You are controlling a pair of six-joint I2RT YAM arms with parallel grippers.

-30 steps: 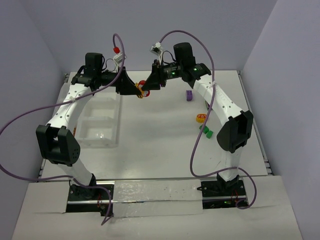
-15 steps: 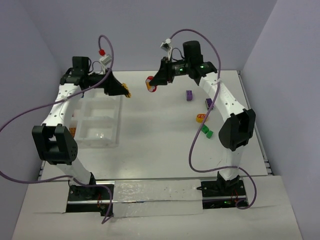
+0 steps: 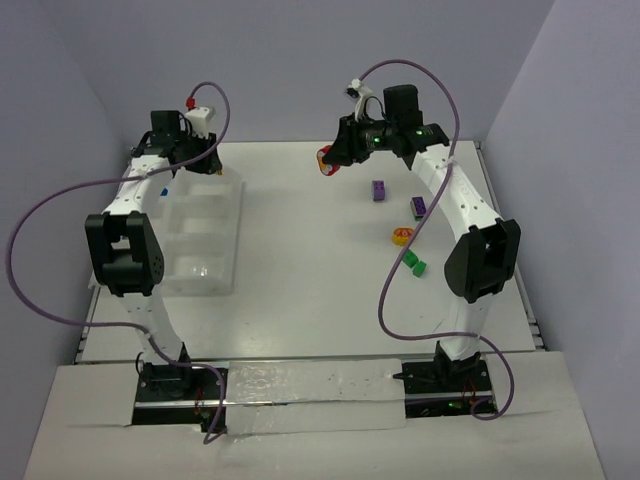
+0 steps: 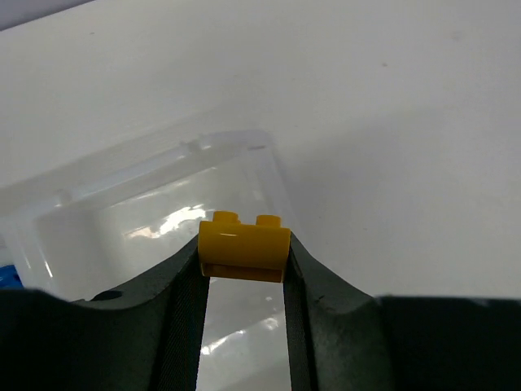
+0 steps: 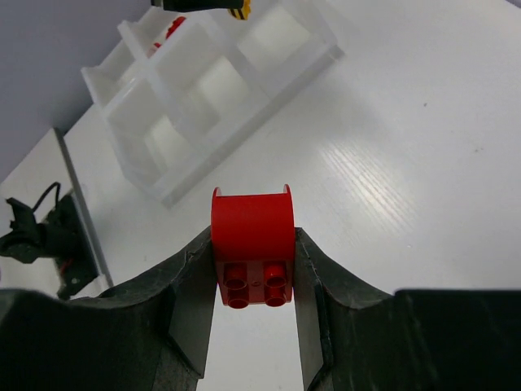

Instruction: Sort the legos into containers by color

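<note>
Yellow lego (image 4: 244, 248) sits pinched between left fingers (image 4: 183, 322), its underside hidden.

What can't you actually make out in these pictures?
- Top view: the left arm covers the tray's left compartments, hiding their contents.
- Left wrist view: a blue scrap, cut off by the left edge.
- Right wrist view: something red in a far compartment, half behind a tray wall.
- Top view: the orange piece, too small to tell its shape.
</note>
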